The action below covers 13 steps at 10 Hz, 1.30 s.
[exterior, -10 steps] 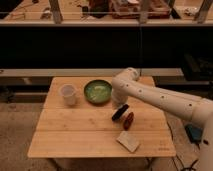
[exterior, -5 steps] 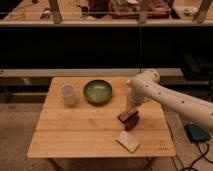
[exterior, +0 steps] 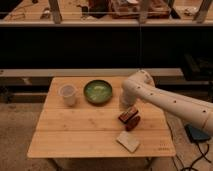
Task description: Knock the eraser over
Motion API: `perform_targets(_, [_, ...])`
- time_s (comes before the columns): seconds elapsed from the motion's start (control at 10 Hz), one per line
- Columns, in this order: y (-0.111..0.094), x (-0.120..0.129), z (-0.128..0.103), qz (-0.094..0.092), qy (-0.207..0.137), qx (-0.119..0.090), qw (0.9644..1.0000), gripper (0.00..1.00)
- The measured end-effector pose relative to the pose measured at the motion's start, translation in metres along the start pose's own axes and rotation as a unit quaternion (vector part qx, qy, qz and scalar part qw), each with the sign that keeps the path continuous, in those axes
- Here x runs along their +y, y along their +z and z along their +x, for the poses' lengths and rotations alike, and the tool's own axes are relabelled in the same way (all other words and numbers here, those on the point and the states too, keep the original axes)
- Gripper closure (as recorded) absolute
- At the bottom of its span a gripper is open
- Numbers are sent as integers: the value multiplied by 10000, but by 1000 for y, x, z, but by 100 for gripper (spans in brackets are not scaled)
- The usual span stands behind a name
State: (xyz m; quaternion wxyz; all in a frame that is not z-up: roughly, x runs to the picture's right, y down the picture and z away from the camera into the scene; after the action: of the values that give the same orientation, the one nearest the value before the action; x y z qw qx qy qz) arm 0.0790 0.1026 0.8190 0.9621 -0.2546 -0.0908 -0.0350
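The eraser (exterior: pixel 128 114), a small block with a reddish-brown broad face and black edges, lies on the wooden table (exterior: pixel 75 135) right of centre. It touches a glossy red oblong thing (exterior: pixel 134 123) just in front of it. My white arm reaches in from the right and bends down above the eraser. The gripper (exterior: pixel 125 102) is at its lower end, just behind the eraser and raised above the table.
A green bowl (exterior: pixel 98 92) stands at the back centre and a white cup (exterior: pixel 67 94) to its left. A pale flat pad (exterior: pixel 128 141) lies near the front edge. A dark shelf unit runs behind the table.
The gripper has moved to the left behind the eraser. The eraser now lies with its reddish-brown face up.
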Motion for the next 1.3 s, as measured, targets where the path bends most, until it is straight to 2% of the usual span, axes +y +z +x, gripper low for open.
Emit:
perform_targets(0.1, [5,-2,-30,-4,-40,-36,10000,69])
perform_targets(0.4, [13,-5,-74,-4,-126,-114,9999,69])
perform_targets(1.3, [15,-4,-79,-9,-161,-156,9997,69])
